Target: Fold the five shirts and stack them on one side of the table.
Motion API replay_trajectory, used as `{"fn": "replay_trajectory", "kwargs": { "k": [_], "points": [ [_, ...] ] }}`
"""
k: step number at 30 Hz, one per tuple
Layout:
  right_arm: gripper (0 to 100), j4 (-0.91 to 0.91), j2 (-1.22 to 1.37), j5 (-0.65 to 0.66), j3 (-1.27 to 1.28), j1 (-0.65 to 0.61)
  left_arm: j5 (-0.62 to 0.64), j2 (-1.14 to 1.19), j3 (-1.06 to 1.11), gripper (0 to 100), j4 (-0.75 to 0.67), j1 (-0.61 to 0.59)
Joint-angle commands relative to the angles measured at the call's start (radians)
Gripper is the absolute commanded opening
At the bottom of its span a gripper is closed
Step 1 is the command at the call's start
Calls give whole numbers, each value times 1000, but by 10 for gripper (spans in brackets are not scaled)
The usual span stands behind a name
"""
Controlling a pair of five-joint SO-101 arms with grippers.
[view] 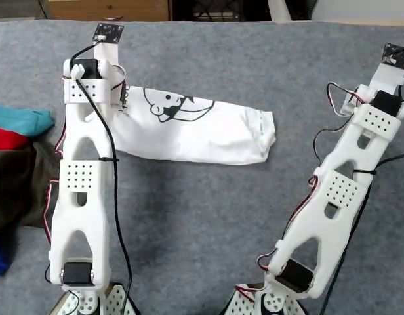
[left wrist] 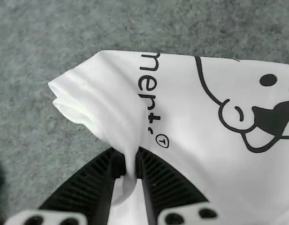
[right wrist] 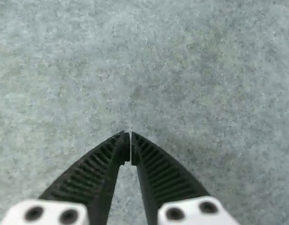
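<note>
A white shirt (view: 189, 131) with a black cartoon print lies folded into a long band across the middle of the grey table. My left gripper (left wrist: 129, 161) is shut on a fold of the white shirt (left wrist: 191, 126) near its left end; in the high view the left gripper (view: 120, 98) sits at that end of the band. At the far right of the table my right gripper (right wrist: 130, 147) hangs shut over bare grey cloth with nothing between its fingers, well away from the shirt. A pile of other shirts (view: 15, 164), teal, red, dark and blue, lies at the left edge.
The grey table cover (view: 208, 216) stretches between the two arms. A wooden cabinet (view: 110, 9) stands beyond the far edge. The right arm (view: 346, 184) slants along the right side.
</note>
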Motion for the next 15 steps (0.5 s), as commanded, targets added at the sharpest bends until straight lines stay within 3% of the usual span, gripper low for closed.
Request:
{"fn": "replay_trajectory", "kwargs": {
  "k": [1, 6, 10, 15],
  "points": [
    [15, -17, -33, 11, -48, 6, 8, -25, 24, 29, 5, -30],
    [15, -12, -31, 12, -48, -9, 6, -23, 42, 29, -5, -111],
    [15, -11, -31, 12, -48, -12, 6, -5, 88, 29, -118, -202],
    [15, -11, -31, 12, -48, -12, 6, 12, 104, 29, -124, -239]
  ]
}}
